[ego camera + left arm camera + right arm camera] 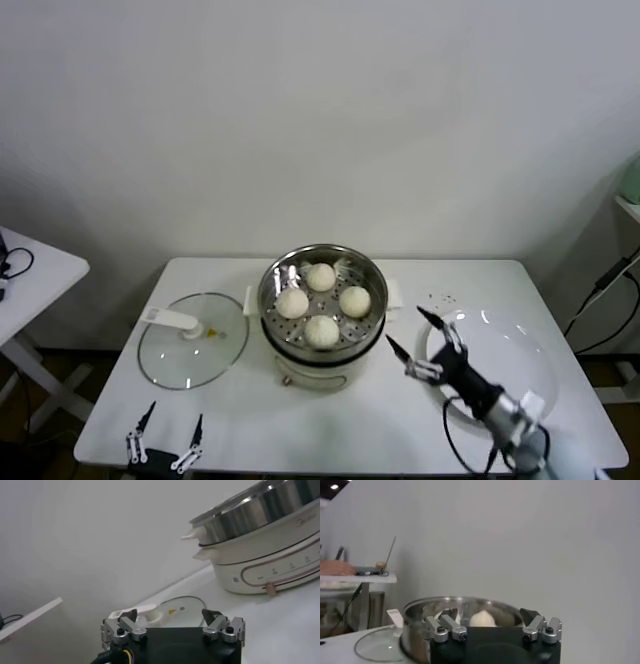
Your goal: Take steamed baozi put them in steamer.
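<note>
Four steamed baozi already sit inside the steamer at mid-desk, so the loading looks finished. Right of the steamer, the right claw hangs empty, prongs apart, above the bare plate. Left of it lies the glass lid; the left claw waits spread at the near edge. Nothing obstructs.

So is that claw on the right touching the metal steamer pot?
Apart. The head view shows the open right gripper beside the steamer, with bare table between them.
</note>
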